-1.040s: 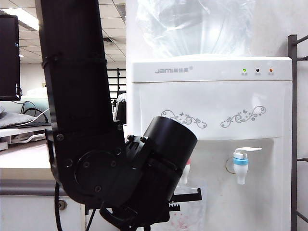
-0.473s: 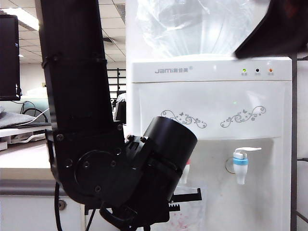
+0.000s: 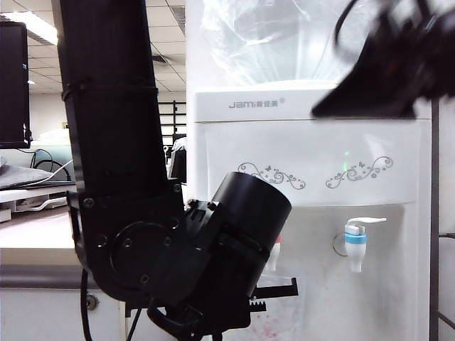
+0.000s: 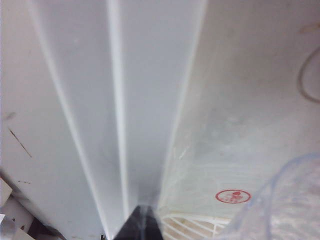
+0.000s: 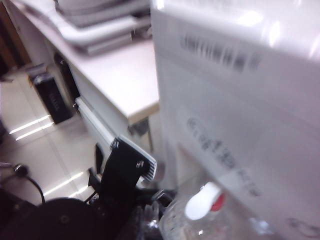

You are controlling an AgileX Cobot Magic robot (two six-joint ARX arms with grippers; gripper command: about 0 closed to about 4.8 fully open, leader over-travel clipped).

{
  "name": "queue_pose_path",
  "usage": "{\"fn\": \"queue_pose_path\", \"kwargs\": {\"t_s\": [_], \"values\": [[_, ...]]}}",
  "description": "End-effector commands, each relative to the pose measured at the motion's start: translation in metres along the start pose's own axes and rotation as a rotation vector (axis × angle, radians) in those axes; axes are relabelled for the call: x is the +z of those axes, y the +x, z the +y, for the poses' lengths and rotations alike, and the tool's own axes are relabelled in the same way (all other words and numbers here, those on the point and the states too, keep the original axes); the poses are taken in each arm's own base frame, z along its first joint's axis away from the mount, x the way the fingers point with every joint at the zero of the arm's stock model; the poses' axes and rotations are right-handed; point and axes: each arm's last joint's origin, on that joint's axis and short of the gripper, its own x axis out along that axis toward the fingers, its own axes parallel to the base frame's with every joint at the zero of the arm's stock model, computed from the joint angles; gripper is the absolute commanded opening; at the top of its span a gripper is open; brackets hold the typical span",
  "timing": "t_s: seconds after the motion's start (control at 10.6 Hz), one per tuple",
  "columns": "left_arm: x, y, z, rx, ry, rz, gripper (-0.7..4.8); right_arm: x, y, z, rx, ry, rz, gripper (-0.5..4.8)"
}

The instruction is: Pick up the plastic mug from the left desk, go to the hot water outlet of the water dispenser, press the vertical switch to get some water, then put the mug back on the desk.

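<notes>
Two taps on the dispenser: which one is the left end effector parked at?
The red-collared tap, half hidden behind the left end effector; the blue-collared tap stands clear, to the right in the exterior view.

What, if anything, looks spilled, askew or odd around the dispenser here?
Nothing stands out. The left gripper, shut, holds the clear mug under the red tap of the dispenser, and no spill shows. The right gripper is a blur before the dispenser's top; its jaws can't be read.
</notes>
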Motion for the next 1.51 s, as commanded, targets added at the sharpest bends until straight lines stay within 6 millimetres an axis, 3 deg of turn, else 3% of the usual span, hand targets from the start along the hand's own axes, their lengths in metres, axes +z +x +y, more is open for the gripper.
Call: {"fn": "queue_pose_path", "kwargs": {"t_s": [0.09, 0.38, 0.57, 1.14, 1.51], "values": [[0.006, 0.001, -0.004, -0.01, -0.041, -0.031, 0.03, -0.007, 0.02, -0.008, 0.006, 0.166, -0.032, -0.05], [0.006, 0.001, -0.004, -0.01, -0.041, -0.031, 0.03, -0.014, 0.032, -0.015, -0.048, 0.457, -0.068, -0.05], [0.006, 0.001, -0.004, -0.01, -0.041, -0.031, 0.03, -0.019, 0.037, -0.017, -0.043, 0.538, -0.056, -0.05], [0.006, 0.001, -0.004, -0.01, -0.041, -0.031, 0.03, -0.038, 0.048, -0.022, -0.063, 0.496, 0.022, -0.05], [0.006, 0.001, -0.004, -0.009, -0.041, -0.031, 0.03, -0.042, 0.057, -0.025, -0.051, 0.473, -0.026, -0.05]]}}
